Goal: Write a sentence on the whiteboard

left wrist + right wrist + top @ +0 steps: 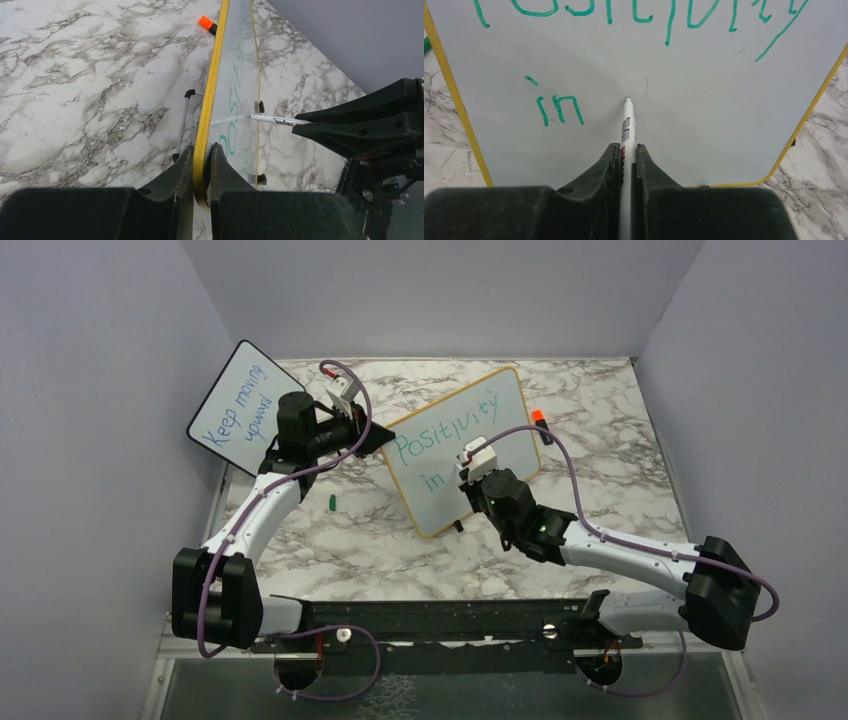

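Note:
The whiteboard (515, 435), yellow-framed, stands tilted at the table's middle. On it, in green, is the sentence's start, "Positivity" (445, 430), with "in" (559, 109) on a second line. My left gripper (202, 155) is shut on the board's yellow left edge (212, 80). My right gripper (628, 150) is shut on a white marker (627, 125). The marker's tip touches the board's face just right of "in". In the left wrist view the marker (272, 120) meets the board from the right.
A smaller board (235, 405) with blue "Keep moving upward" leans at the left wall. A green cap (331, 503) lies on the marble left of the whiteboard. An orange-capped marker (540, 420) lies behind its right end. A wire stand (184, 120) props the board's back.

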